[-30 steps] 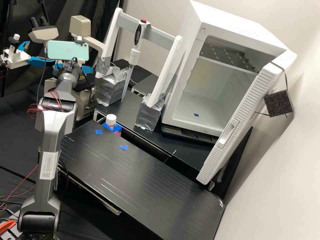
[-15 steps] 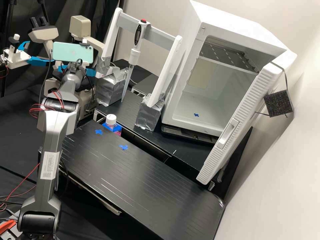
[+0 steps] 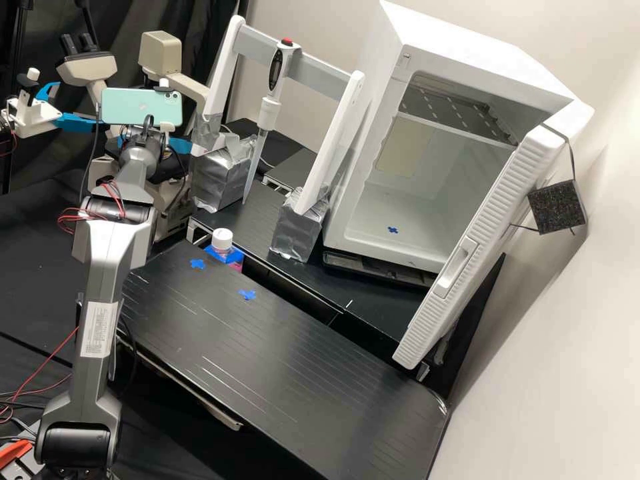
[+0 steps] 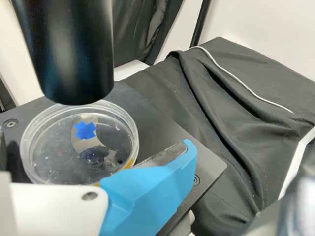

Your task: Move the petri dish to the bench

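The petri dish (image 4: 51, 147) lies on the microscope stage (image 4: 209, 167) — beside the gripper (image 3: 180, 145).

petri dish (image 4: 51, 147): clear glossy plastic, smooth | stage plate (image 4: 209, 162): matt dark | drape (image 4: 261, 105): soft matt cloth, creased | worktop (image 3: 293, 360): smooth, satin sheen | wrapped block (image 3: 297, 233): silvery tape, shiny (crinkled like foil) | door pad (image 3: 557, 208): rough

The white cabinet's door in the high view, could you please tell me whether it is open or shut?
Open: the door stands swung out from the cabinet, with the metal shelf and blue cross inside visible.
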